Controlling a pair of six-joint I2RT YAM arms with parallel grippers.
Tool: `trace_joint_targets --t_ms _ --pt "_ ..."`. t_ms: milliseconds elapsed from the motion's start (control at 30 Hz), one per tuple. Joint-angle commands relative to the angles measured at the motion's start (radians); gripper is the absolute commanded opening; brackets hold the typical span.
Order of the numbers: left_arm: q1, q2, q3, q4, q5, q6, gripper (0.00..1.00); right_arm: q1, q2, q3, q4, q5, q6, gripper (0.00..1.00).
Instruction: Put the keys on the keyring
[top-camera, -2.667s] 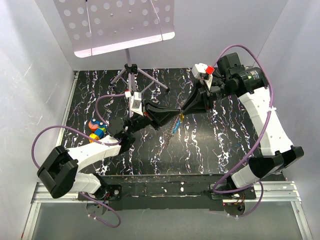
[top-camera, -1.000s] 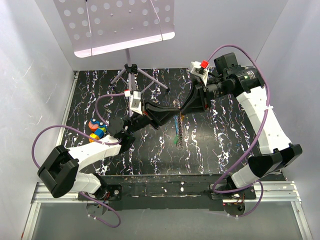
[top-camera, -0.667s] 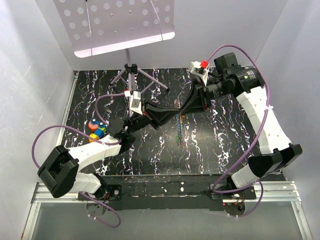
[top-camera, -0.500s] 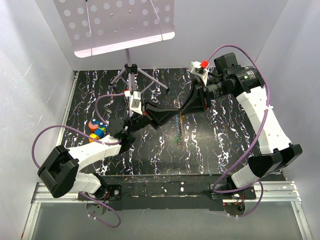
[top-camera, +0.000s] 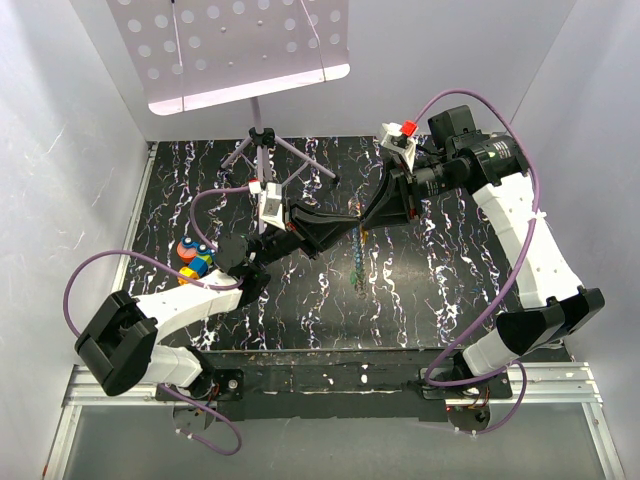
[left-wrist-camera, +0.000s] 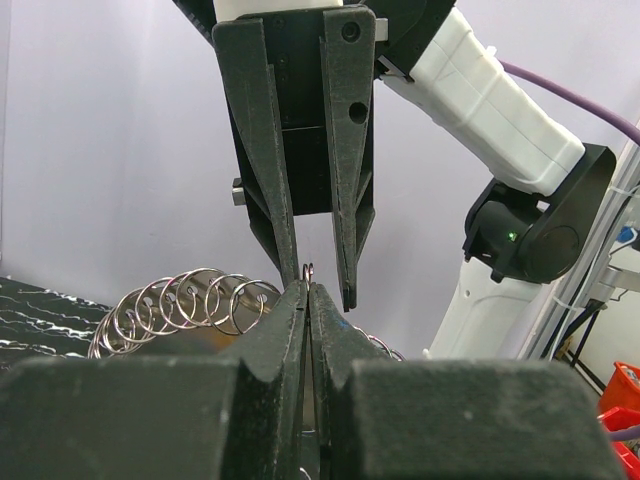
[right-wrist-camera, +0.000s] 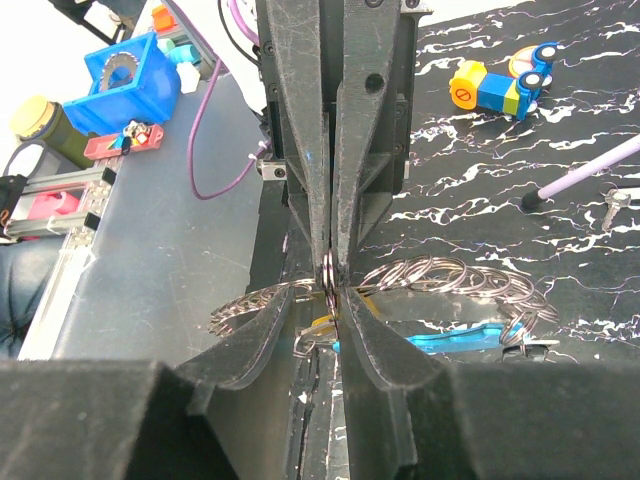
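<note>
Midair, the left hand (right-wrist-camera: 327, 215) pinched one ring (right-wrist-camera: 328, 272) of the chain above the table (top-camera: 420, 290), the right hand part open around it; blue key (right-wrist-camera: 455, 343) and yellow key (right-wrist-camera: 322, 324) dangled below; next, likely, prying the ring apart.

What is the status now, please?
Left hand shut on one ring, right hand part open around it. Ring chain hangs between; blue key dangles. Nothing in the way.
</note>
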Motion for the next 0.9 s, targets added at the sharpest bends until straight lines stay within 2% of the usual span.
trace_joint_targets --t_ms 0,667,867 --pt "-0.006 -0.044 0.015 0.019 -0.012 0.016 0.0 0.005 -0.021 -0.007 0.007 -0.036 0.002 0.32" --pt "-0.003 -0.101 -0.019 -0.034 0.034 0.072 0.0 -0.038 -0.024 0.081 -0.098 -0.079 -0.096 0.32" --pt "-0.003 -0.125 -0.016 -0.099 0.011 0.115 0.0 -0.056 -0.041 0.078 -0.125 -0.093 -0.131 0.32"
